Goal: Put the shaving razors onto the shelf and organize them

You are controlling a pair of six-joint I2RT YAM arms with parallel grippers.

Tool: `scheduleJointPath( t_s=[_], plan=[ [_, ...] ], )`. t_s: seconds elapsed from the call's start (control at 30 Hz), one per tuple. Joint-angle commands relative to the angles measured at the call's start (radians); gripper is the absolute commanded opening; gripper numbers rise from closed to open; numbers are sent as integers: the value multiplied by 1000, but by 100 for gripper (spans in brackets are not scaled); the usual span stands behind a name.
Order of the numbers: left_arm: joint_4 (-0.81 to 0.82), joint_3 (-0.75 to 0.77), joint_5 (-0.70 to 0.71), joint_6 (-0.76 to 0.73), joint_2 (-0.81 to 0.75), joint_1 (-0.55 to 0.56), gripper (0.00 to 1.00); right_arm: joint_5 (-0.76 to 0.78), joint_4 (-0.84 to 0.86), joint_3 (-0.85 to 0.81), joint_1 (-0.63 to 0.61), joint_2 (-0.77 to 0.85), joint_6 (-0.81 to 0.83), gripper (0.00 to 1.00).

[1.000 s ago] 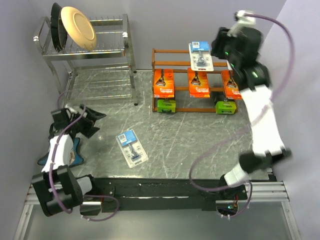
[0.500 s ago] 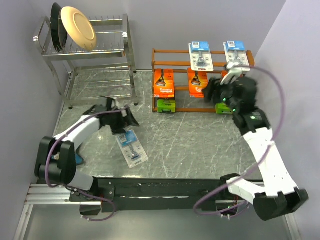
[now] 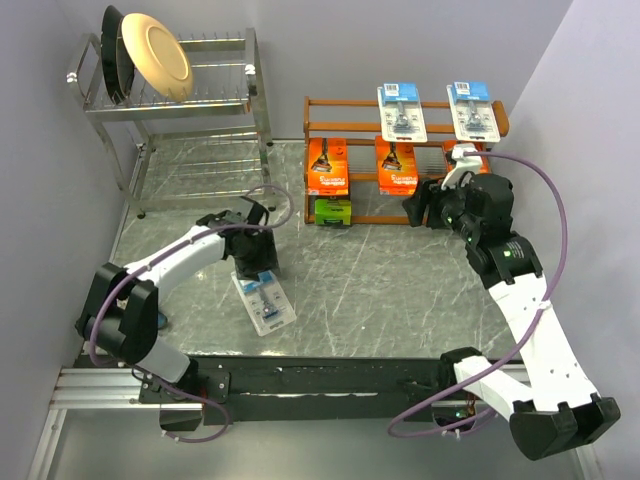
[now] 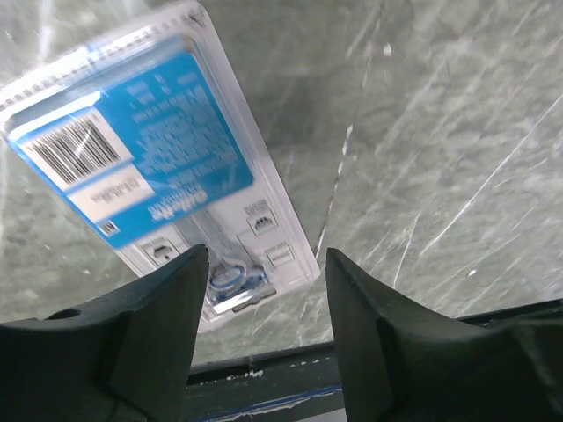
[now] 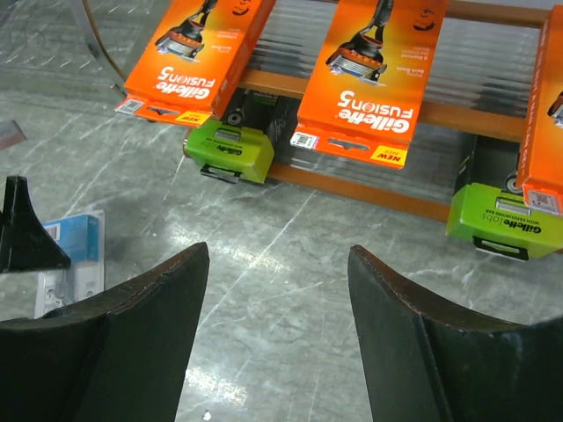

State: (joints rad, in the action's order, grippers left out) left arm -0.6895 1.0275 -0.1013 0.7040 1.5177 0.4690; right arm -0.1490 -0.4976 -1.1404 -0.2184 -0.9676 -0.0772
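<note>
Left pincer (image 4: 264, 261) is closing, the blue blister card (image 4: 149, 167) just below it, ready to be straddled; right pincer (image 5: 277, 264) is released.

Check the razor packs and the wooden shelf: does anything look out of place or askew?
Yes. One blue-and-clear blister card lies flat and skewed on the table, apart from the shelf, where the other packs stand in rows. The closing left gripper is poised over one end of it.
</note>
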Motion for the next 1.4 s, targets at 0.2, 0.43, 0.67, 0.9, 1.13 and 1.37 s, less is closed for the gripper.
scheduleJointPath(
  t_s=[0.2, 0.43, 0.67, 0.9, 1.13, 1.37],
  plan=[
    [-68, -27, 60, 54, 19, 33, 47, -11, 33, -24, -1, -37, -3, 72],
    [-48, -58, 35, 57, 74, 33, 49, -4, 31, 4, -1, -14, -9, 72],
    [7, -73, -4, 38, 104, 31, 42, -3, 41, 24, 4, 0, -13, 72],
    [123, -133, 17, -4, 91, 30, 27, -9, 45, 25, 5, 1, -12, 73],
    [246, -236, 90, -101, -4, 30, 38, -12, 41, 45, 5, 18, -15, 73],
    [251, -222, -9, -218, -46, 23, 10, -21, 33, 73, 11, 58, -18, 73]
  ],
)
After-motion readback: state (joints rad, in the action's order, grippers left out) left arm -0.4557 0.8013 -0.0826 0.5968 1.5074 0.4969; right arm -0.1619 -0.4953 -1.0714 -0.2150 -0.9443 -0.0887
